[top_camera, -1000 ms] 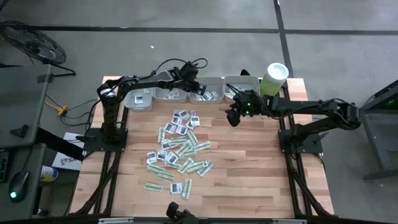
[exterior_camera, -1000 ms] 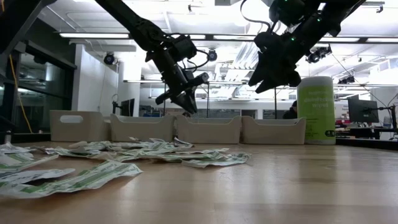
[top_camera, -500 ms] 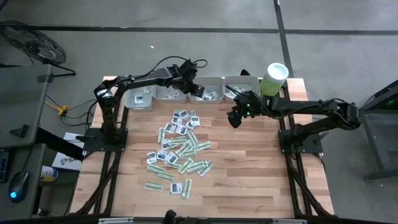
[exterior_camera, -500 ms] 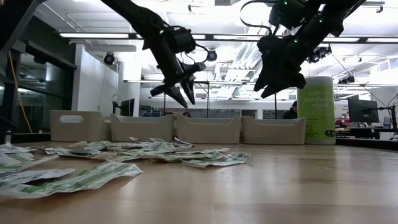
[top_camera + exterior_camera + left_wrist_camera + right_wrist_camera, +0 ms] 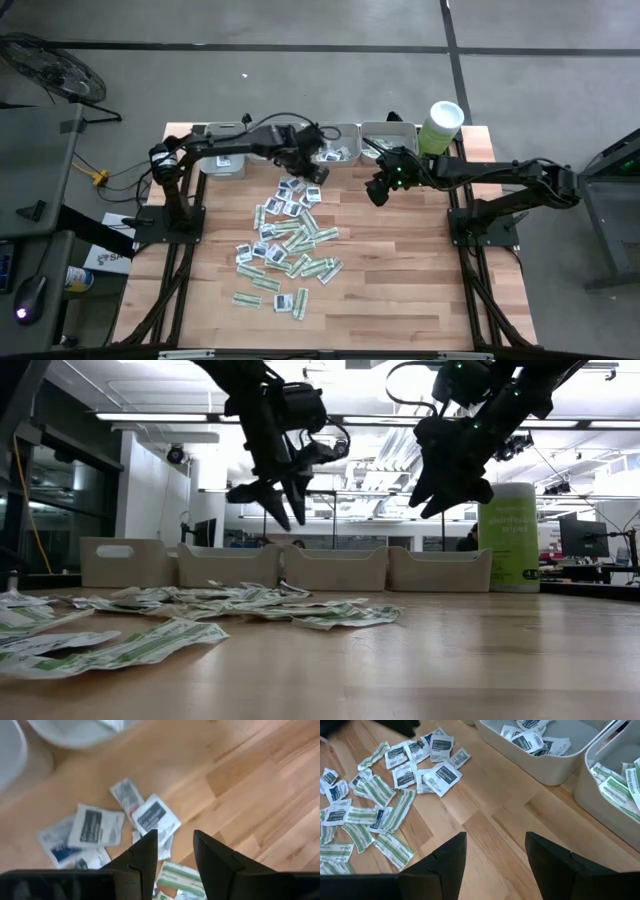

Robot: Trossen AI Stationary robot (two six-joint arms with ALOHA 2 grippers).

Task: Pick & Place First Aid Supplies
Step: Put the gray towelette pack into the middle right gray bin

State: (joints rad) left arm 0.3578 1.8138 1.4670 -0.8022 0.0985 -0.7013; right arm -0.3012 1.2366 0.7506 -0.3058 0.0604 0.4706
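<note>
The first aid supplies (image 5: 288,240) lie scattered in a loose heap across the middle of the wooden counter (image 5: 400,290), narrow green-white strips mixed with squarish white sachets bearing dark marks. A row of grey trays (image 5: 340,146) stands along the far edge of the counter, beyond the heap, and some of them hold sachets; from the right wrist view one tray (image 5: 545,755) holds white sachets with dark print, and the tray beside it (image 5: 615,790) holds green-white strips. A pale green tub with a white lid (image 5: 440,127) stands at the right end of the tray row. The left claw (image 5: 312,172) hangs in the air between the trays and the far end of the heap, above the squarish sachets there; its fingers (image 5: 145,855) stand a little apart with nothing between them. The right claw (image 5: 377,192) hovers over bare counter just in front of the trays, to the right of the heap and well apart from it, its fingers (image 5: 547,855) spread wide and empty.
</note>
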